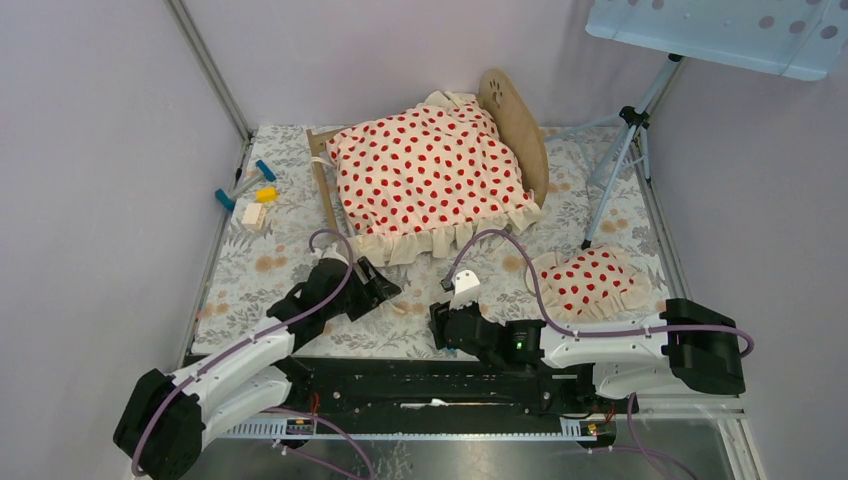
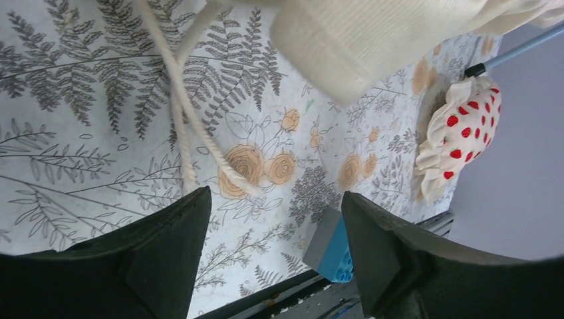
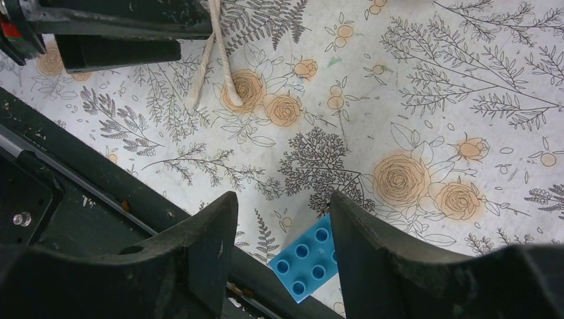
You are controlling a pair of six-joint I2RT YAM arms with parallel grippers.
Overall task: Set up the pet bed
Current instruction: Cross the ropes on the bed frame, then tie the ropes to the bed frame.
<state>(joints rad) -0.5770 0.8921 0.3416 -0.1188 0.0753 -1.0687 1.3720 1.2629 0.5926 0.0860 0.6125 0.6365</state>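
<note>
Top external: pet bed [image 1: 515, 125] at 12 o'clock, blanket [image 1: 425, 170] on. My left pincer [image 2: 276, 222], right pincer [image 3: 282, 222] both spread, empty. Pillow [image 1: 590, 280] step next I reckon: at 4 o'clock, right reaches, pinches ruffle.

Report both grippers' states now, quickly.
Left gripper: open, holding nothing.
Right gripper: open, holding nothing; a blue brick lies ungripped on the table beyond it.
</note>
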